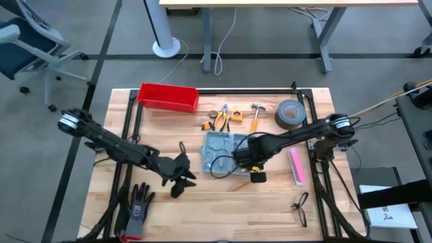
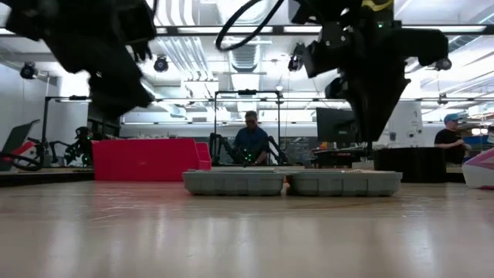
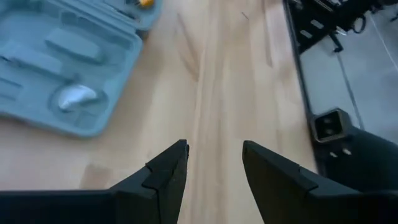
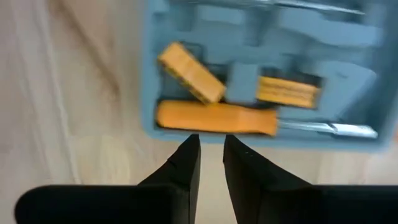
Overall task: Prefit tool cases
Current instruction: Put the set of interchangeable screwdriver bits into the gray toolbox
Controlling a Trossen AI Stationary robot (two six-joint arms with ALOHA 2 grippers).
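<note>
The left gripper (image 1: 177,181) was moving, fingers parted on nothing; mid-table the case (image 1: 223,151) lay open, partly filled; the right gripper (image 1: 245,160), nearly closed and empty, hovered over it; pliers (image 1: 221,116) and hammer (image 1: 256,116) seemingly remained.

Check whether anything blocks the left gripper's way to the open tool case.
Nothing visible does. The left gripper moves open over bare table, and only bare wood lies between it and the tool case. The right gripper hovers at the case's other side, off that path.
</note>
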